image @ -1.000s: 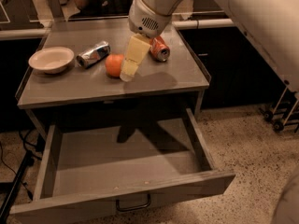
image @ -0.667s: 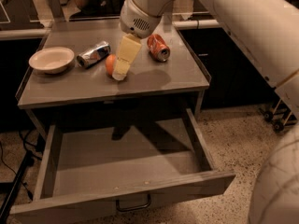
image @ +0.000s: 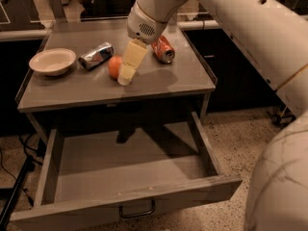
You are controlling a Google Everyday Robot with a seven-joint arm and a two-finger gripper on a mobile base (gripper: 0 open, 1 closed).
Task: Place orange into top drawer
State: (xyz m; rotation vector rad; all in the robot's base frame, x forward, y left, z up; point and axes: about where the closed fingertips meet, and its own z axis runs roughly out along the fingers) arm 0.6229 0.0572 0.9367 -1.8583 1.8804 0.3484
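Currently: grasp step. Gripper [image: 123, 76] sits near the orange [image: 114, 66], mid-bench nr front edge; whether it grips cannot be told. Top drawer [image: 144, 196] stands open below front edge, no orange in it. Next req.: secure hold, lift, carry fwd over drawer, release.

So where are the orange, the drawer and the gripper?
orange [image: 113, 66]: camera view, its bare left half.
drawer [image: 125, 163]: camera view, its bare floor.
gripper [image: 124, 77]: camera view, lower tip, beside the orange.
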